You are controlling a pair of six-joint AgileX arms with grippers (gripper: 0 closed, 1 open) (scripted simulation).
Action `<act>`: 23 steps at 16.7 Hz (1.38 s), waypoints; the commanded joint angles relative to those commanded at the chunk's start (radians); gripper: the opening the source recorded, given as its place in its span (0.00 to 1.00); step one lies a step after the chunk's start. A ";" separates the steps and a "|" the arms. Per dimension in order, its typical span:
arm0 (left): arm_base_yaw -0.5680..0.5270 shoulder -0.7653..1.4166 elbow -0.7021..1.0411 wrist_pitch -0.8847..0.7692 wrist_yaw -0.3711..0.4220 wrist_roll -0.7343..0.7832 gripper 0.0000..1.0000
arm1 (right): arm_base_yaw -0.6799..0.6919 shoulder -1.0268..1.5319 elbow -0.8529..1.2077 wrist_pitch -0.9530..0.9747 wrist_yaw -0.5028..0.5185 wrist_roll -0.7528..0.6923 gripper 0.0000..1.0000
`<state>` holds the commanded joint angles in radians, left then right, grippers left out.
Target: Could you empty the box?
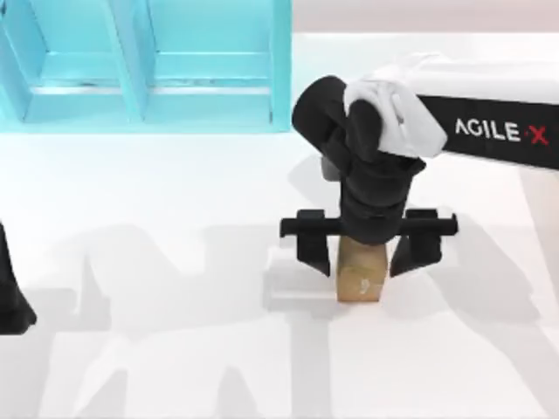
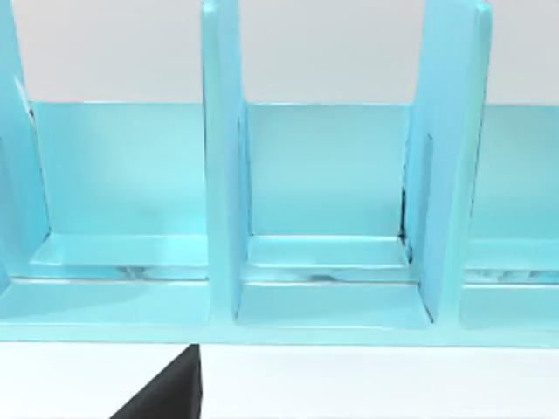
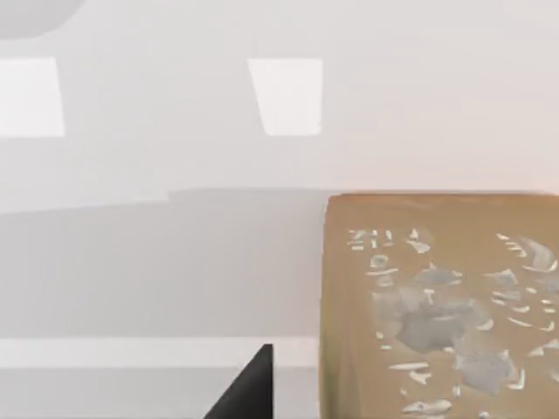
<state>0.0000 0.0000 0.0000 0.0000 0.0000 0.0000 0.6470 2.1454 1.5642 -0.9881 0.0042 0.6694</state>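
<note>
A tan block (image 1: 361, 278) with pale printing on its face stands on the white table right of centre; the right wrist view shows it close up (image 3: 437, 305). My right gripper (image 1: 365, 253) hangs over the block, open, one black finger on each side and a small gap to each. One fingertip (image 3: 249, 391) shows beside the block. The turquoise box (image 1: 144, 105), split by upright dividers, sits at the back left, and its visible compartments (image 2: 327, 262) hold nothing. My left arm (image 1: 10, 297) is parked at the table's left edge.
The white tabletop (image 1: 175, 288) lies open between the two arms and in front of the turquoise box. The right arm's white and black body (image 1: 489, 122) reaches in from the right edge.
</note>
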 joint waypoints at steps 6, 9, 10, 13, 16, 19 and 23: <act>0.000 0.000 0.000 0.000 0.000 0.000 1.00 | 0.000 0.000 0.000 0.000 0.000 0.000 1.00; 0.000 0.000 0.000 0.000 0.000 0.000 1.00 | -0.001 0.000 0.000 0.000 0.000 0.000 1.00; 0.000 0.000 0.000 0.000 0.000 0.000 1.00 | -0.002 -0.001 0.003 -0.003 0.000 0.000 1.00; 0.000 0.000 0.000 0.000 0.000 0.000 1.00 | -0.001 -0.014 0.066 -0.073 -0.001 0.001 1.00; 0.000 0.000 0.000 0.000 0.000 0.000 1.00 | -0.002 -0.041 0.158 -0.211 0.001 -0.001 1.00; 0.000 0.000 0.000 0.000 0.000 0.000 1.00 | -0.003 -0.062 0.222 -0.285 0.000 -0.003 1.00; 0.000 0.000 0.000 0.000 0.000 0.000 1.00 | -0.002 -0.060 0.224 -0.286 0.000 -0.003 1.00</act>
<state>0.0000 0.0000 0.0000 0.0000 0.0000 0.0000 0.6450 2.0853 1.7877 -1.2744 0.0037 0.6668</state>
